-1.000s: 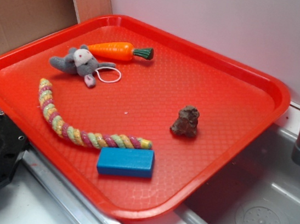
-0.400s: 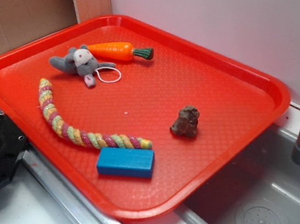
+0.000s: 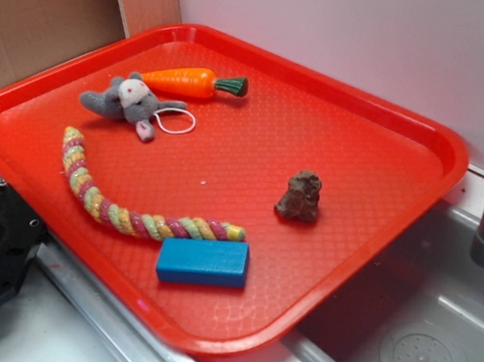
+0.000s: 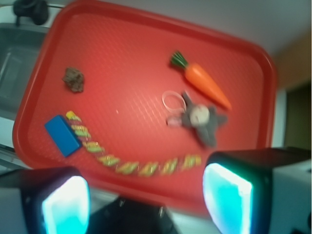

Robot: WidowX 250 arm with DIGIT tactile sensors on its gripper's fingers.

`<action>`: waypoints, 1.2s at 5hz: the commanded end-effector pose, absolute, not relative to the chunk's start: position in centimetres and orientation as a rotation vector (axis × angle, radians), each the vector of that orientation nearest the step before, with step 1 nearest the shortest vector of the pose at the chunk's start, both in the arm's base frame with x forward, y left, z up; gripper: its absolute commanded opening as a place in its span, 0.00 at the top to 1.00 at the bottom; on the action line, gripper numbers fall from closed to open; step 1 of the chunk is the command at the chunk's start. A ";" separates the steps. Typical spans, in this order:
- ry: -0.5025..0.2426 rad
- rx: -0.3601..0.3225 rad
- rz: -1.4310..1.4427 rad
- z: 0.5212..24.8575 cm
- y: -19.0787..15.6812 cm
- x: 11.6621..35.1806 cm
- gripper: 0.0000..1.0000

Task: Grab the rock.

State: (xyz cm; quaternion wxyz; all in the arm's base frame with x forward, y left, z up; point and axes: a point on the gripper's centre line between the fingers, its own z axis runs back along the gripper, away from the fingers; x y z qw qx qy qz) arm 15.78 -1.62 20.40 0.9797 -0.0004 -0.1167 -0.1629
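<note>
Gripper (image 4: 146, 200) hangs high over the tray's (image 3: 427, 134) edge, its two pads (image 4: 226, 197) spread wide apart with nothing between them; only a dark part of it shows at the exterior view's top-left corner. On the tray, the rock (image 3: 300, 198) sits alone toward the right, well apart from the gripper. A blue block (image 3: 203, 262) lies near the front edge, touching a striped rope (image 3: 123, 205). A plush mouse (image 3: 132, 100) and carrot (image 3: 193, 80) lie far left.
</note>
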 end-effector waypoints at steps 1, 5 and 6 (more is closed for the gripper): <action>-0.434 -0.071 -0.743 18.7 -4.0 19.0 0.00; -0.414 -0.184 -1.133 12.0 -10.9 22.0 0.00; -0.371 -0.168 -1.160 10.5 -12.3 21.7 0.00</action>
